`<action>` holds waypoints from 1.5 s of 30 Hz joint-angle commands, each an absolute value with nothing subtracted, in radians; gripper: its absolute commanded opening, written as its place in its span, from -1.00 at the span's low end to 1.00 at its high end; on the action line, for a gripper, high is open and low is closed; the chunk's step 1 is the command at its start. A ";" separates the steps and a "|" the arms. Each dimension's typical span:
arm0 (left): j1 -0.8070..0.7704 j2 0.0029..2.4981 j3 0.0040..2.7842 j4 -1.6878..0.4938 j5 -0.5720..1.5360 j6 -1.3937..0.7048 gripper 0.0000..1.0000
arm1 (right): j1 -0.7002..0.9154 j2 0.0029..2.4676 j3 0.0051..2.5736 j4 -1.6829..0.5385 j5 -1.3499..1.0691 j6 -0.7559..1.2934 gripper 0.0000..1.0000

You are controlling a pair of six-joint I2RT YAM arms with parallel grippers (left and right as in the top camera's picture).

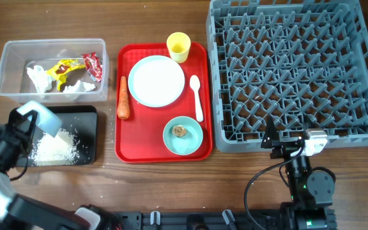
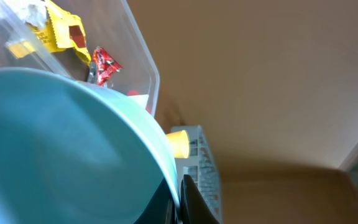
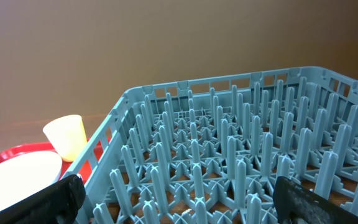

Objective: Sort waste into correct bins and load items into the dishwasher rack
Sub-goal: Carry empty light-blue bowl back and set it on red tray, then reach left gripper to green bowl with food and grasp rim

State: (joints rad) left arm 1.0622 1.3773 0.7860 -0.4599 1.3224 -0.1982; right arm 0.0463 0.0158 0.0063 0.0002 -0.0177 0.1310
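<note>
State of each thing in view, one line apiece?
Left tool: shut on tilted bowl.
Right tool: open, empty.
Dishwasher rack: empty.
Black tray: rice inside.
Clear tub: wrappers and tissues inside.
Second bowl: upright, food lump inside.
Yellow cup: upright.

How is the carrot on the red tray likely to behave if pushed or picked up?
The carrot looks solid, so it probably lifts without bending. Round and tapered, it may roll in a curve if nudged, though the rim of the red tray beside it should stop it.
</note>
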 commanded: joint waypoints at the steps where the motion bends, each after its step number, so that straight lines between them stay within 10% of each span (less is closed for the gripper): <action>1: 0.921 1.209 0.857 -0.493 1.069 -0.301 -0.92 | 0.047 0.014 0.005 0.006 -0.008 0.138 1.00; 21: -0.273 1.159 0.890 -0.745 0.162 -0.353 -0.92 | 0.047 0.014 0.005 0.006 -0.008 0.138 0.99; 45: -0.414 1.446 0.890 -0.730 0.110 -0.374 -0.79 | 0.047 0.014 0.005 0.006 -0.008 0.138 1.00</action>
State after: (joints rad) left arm -0.4107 1.4403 0.8753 -0.7334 0.1265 -0.3626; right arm 0.0463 0.0158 0.0063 0.0002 -0.0177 0.1310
